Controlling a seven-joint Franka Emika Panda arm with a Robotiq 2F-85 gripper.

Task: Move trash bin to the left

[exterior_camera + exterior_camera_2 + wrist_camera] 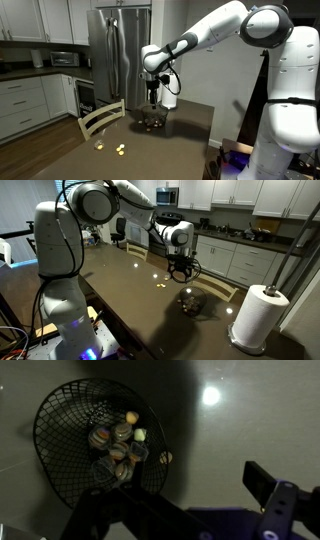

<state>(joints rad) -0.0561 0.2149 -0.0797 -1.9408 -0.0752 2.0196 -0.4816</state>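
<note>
The trash bin (152,122), a round dark mesh basket, stands on the dark table (187,124), and the wrist view shows a small heap of scraps lying inside it. The gripper (153,100) hangs above the side edge of the bin, clear of its rim, with its fingers spread wide and nothing between them. A few small yellow bits (120,150) lie on the table well apart from the bin, and in an exterior view a paper towel roll (258,315) stands upright near the table's edge
</note>
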